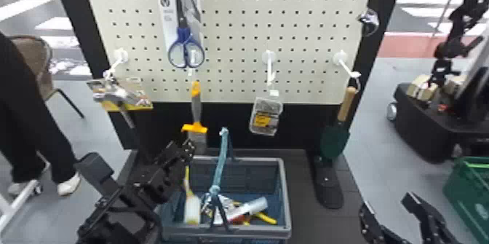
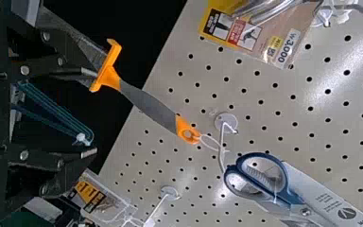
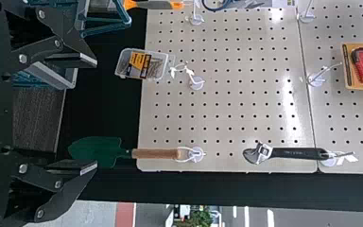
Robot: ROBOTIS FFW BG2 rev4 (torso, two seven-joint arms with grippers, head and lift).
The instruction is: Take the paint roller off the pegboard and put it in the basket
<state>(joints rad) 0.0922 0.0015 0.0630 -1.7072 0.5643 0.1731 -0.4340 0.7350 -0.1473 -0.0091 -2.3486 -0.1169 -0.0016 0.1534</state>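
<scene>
My left gripper is open over the basket's back left area, just below a hanging grey-and-orange handled tool. In the left wrist view the gripper has nothing held, and the tool hangs by a loop from a hook, its broad end behind one finger. Inside the blue-grey basket, a pale roller-like piece with a yellow handle lies at the left. The right gripper stands open at the lower right, empty; its two fingers spread wide in the right wrist view, gripper.
Blue scissors hang above the tool, a packaged metal item to its left. A small clear box and a green trowel hang further right. The basket's teal-wrapped handle rises beside my left gripper.
</scene>
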